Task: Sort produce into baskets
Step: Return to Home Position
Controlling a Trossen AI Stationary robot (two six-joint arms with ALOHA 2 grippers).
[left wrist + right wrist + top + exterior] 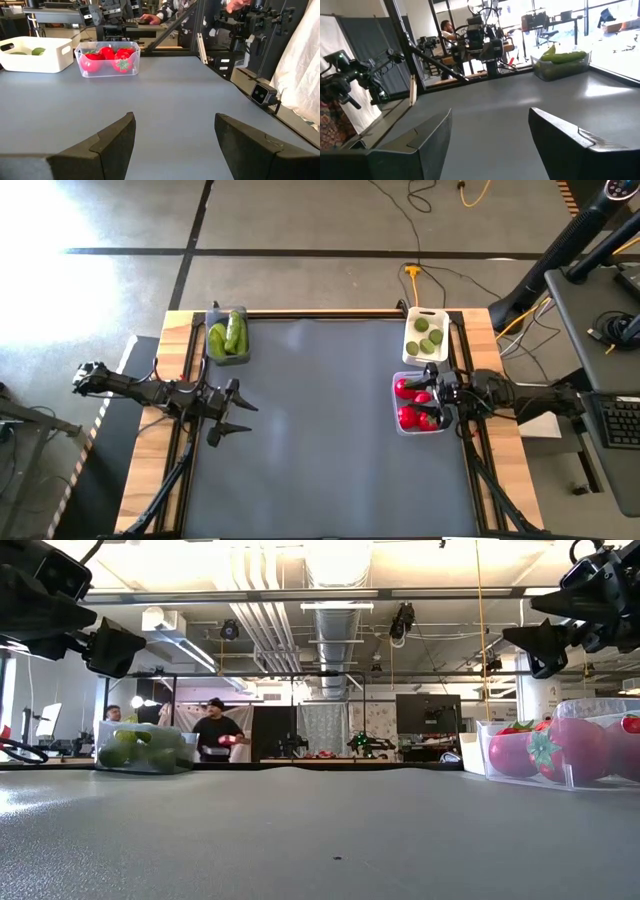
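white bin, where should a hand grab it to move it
Take the white bin by a short end wall at its handle slot, coming straight down, one finger inside, one outside: the rim is thin, upright and open, and the limes lie low inside.

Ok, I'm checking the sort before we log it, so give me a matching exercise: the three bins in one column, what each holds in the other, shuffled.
Column one:
1. dark grey bin
2. clear bin
3. white bin

Column two:
A. limes
B. cucumbers
C. tomatoes

Pairs: 1-B, 2-C, 3-A.

The left claw is open over the bare table. The right claw is open above the clear bin.
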